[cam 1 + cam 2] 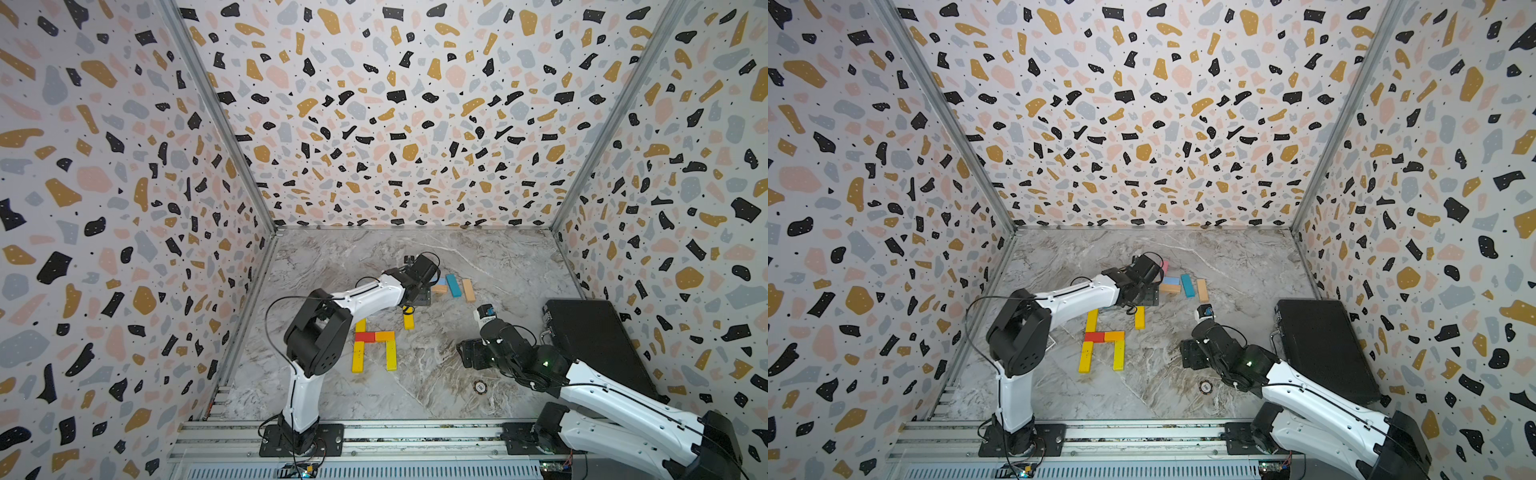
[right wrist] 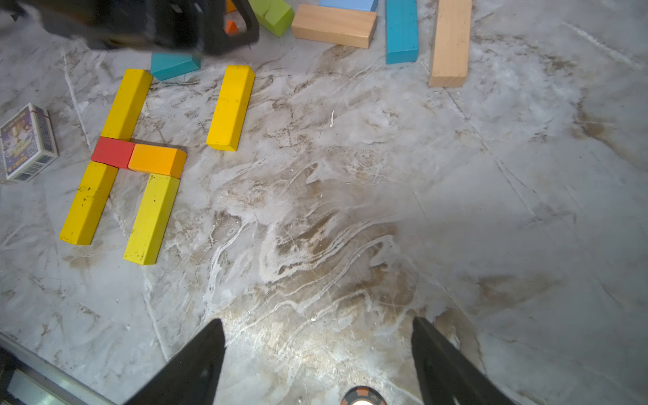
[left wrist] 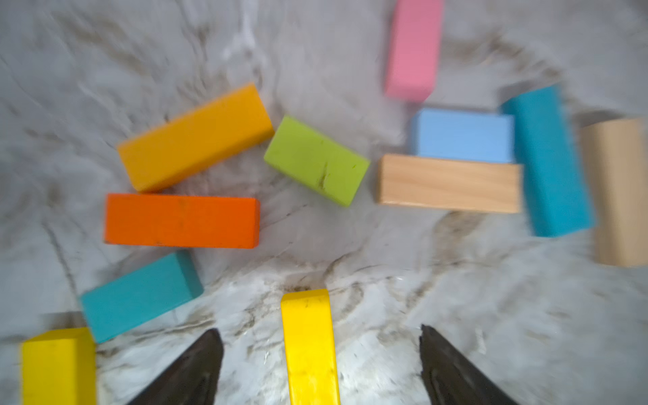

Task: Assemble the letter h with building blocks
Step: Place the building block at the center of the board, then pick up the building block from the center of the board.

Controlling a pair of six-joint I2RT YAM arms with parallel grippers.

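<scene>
- Building blocks [image 2: 157, 159] on the table [image 2: 350, 210] form an H missing one upright.
- Last yellow bar [image 2: 230, 108] lies just apart, unjoined.
- Left gripper [image 3: 319, 333] straddles it, spread wide, holding nothing; right gripper [image 2: 317, 322] parted, empty.

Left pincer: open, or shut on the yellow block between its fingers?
Left pincer open. In the left wrist view its fingers stand apart, bare tabletop showing either side of the yellow block.
</scene>
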